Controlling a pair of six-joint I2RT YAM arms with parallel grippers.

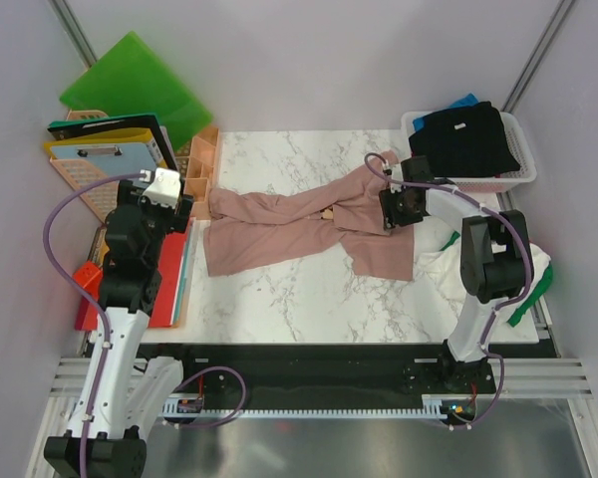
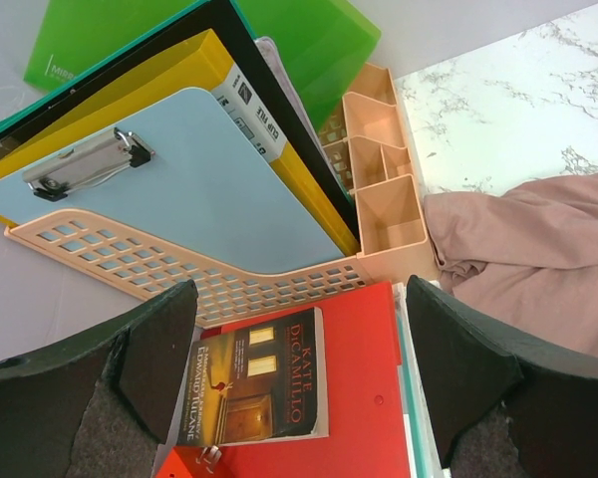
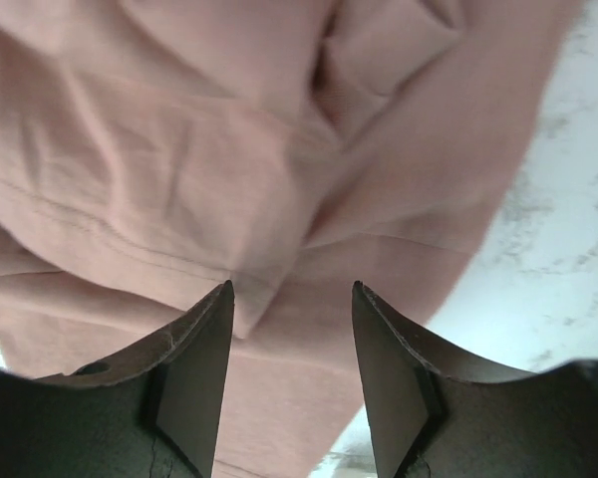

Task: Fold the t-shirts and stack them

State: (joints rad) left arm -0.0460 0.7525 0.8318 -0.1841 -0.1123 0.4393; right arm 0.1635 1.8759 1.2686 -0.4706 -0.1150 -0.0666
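"On the marble table (image 1: 279,289), how many shirts do you count?"

"One is laid out: a dusty pink t-shirt (image 1: 289,224), rumpled, running from nine o'clock to three across the middle. At one o'clock a white basket (image 1: 518,179) holds a black shirt (image 1: 468,139), with a blue one (image 1: 465,101) poking out behind it. I can't tell whether the black heap is one shirt or several. At four o'clock lie white cloth (image 1: 439,261) and green cloth (image 1: 534,291), both largely hidden under the right arm."

"And the grippers?"

"Two. The right gripper (image 3: 292,294) hangs over the pink shirt's three o'clock end. Its jaws are partly apart with a fold of cloth under the gap, and they pinch nothing that I can see. The left gripper (image 2: 301,289) stands wide and holds nothing. It is off the table at nine o'clock, above a red folder (image 2: 364,398) with one book (image 2: 259,383) on it."

"What else is there?"

"One green folder (image 1: 130,85) at ten o'clock, one yellow folder (image 2: 179,70), and one pale blue clipboard (image 2: 199,189) in a peach tray (image 2: 179,274). One peach organiser (image 2: 384,199) sits just beside the shirt's nine o'clock edge. From above, the left arm covers much of the red folder. In the wrist view the book's lower corners are both in view."
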